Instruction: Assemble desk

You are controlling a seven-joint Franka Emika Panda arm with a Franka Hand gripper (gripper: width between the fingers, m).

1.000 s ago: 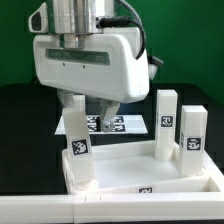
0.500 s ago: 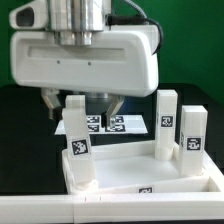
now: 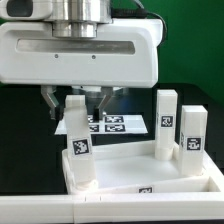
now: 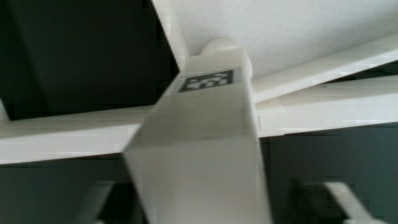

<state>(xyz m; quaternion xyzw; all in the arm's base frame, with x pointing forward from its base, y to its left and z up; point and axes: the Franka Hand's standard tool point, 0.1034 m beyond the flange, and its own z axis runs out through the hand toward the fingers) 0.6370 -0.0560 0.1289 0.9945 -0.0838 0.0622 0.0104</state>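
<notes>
Fingers [image 3: 74, 100] part-open — astride the top of an upright leg [image 3: 77, 140] in the tabletop [image 3: 140, 180] corner socket; contact impossible to tell. Two more legs [image 3: 165, 125] upright at the exterior view's right.

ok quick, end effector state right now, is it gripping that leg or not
end effector: fingers on either side of the top of the upright leg at the tabletop corner; jaws partly closed, a firm grip cannot be told.
</notes>
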